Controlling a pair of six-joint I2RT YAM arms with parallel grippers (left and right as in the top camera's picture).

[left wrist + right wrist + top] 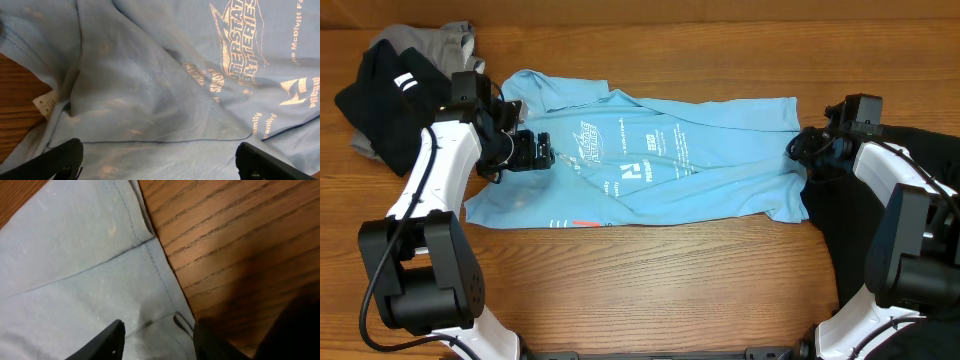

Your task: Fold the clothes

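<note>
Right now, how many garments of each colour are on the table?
light blue T-shirt: 1
black garment at left, black garment at right: 2
grey garment: 1
Total: 4, as far as the pile shows

A light blue T-shirt (720,165) of soft, matt cotton knit lies creased, and its white lettering (245,45) is a flat, mottled print. The worktop (670,270) is brown wood with clear grain and a low satin sheen. At ten o'clock, a black T-shirt (380,110) and a grey T-shirt (450,42) are matt cloth. The left claw (160,170) has matt black plastic fingers (60,160). The arm shells (415,185) are smooth white plastic.
</note>
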